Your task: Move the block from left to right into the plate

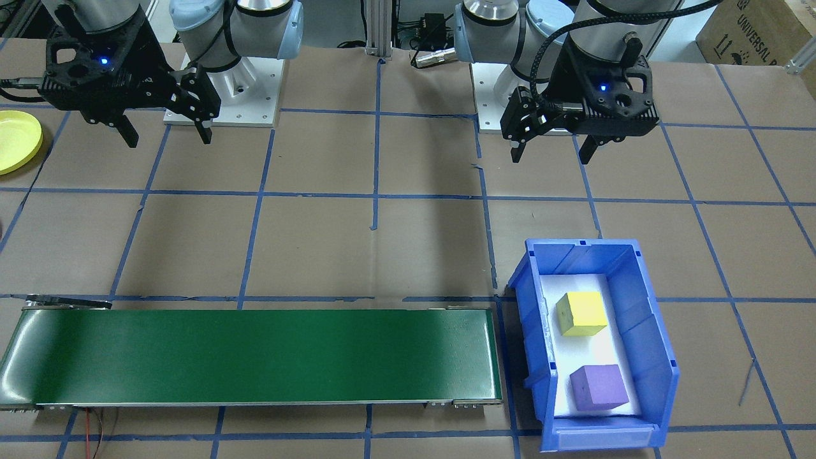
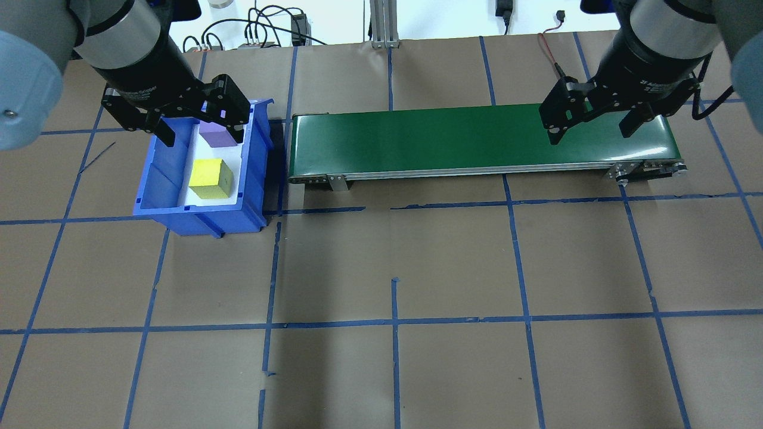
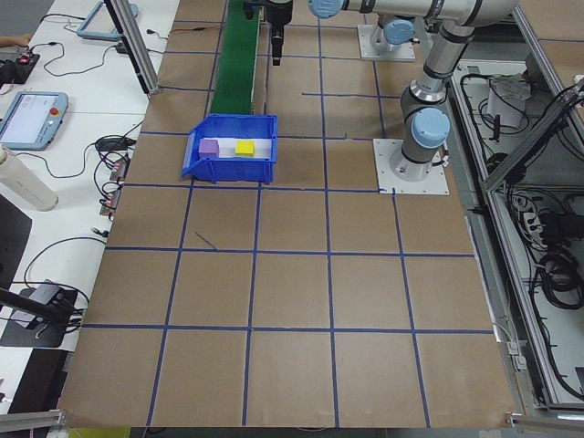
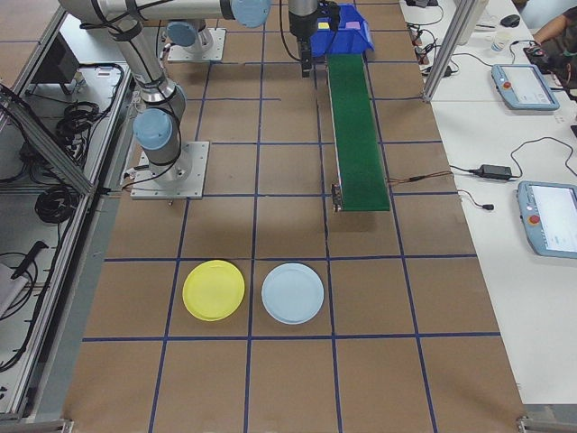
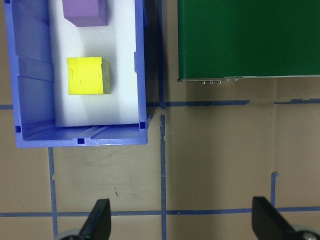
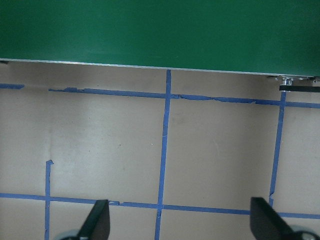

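At the bottom of the left wrist view, closest to the camera, two dark fingertips (image 5: 101, 220) stick up far apart with only brown table paper between them, so the left gripper (image 1: 553, 152) is wide open and holds nothing. The right gripper (image 1: 167, 135), in the upper left of the front view, is wide open and empty too. Both hang in the air above the table. The blocks sit in the blue bin (image 1: 644, 306) at the lower right of the front view: a yellow block (image 1: 581, 313) and, just beside it, a purple block (image 1: 599, 386), lying on a white floor with the bin walls close on both sides. The long green belt (image 1: 255, 356) runs along the bottom of that view from the bin toward the right gripper's side. The yellow plate (image 1: 16, 140) peeks in at the far left edge of the front view; in the right side view it lies in the lower middle, just beside a pale blue plate (image 4: 292, 293). A few things could go wrong, I think. The bin is narrow, so an open finger could hit a wall on the way down and push the bin. The two blocks are near each other, so a finger could bump the wrong one. A block set near the belt's edge could fall off. And with two plates side by side, the block could land in the blue one.
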